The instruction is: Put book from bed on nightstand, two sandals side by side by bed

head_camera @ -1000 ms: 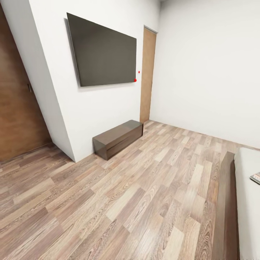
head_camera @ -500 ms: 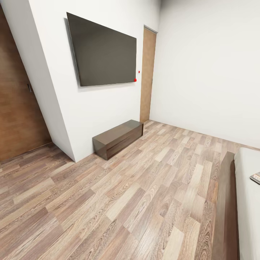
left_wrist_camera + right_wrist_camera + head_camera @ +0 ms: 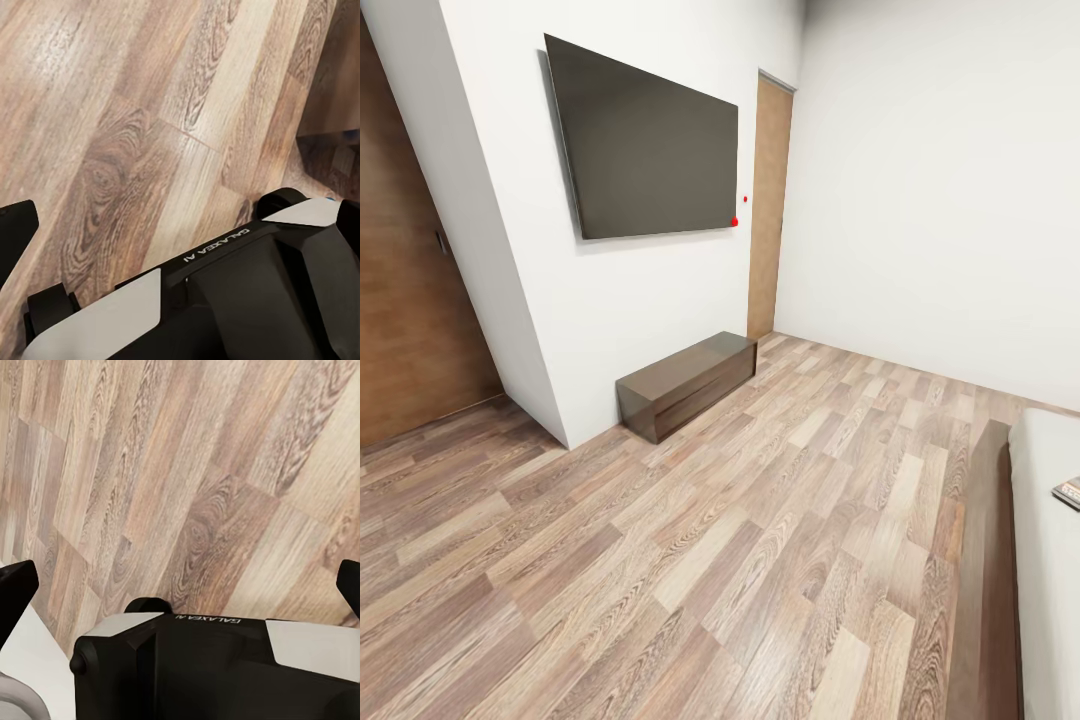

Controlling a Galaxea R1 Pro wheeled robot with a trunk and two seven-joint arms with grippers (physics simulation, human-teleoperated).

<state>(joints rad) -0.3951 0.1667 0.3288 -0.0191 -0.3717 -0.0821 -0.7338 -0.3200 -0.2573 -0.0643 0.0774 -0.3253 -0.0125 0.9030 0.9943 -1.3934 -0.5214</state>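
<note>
Book lies at the right edge of the frame on the bed, mostly cut off; its direction is unclear. "GALAXEA AI" is readable on the gripper bodies. Both grippers' fingertips stand spread apart.

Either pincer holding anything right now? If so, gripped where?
Nothing held. Left pincer and right pincer both stand open over bare wood floor, nothing between the fingertips. The book lies on the bed.

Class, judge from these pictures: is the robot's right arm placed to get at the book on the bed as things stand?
Probably not yet. The book lies on the bed at the head view's right edge, while the right gripper hangs over bare wood floor, jaws wide apart. The robot likely has to turn and close in first.
</note>
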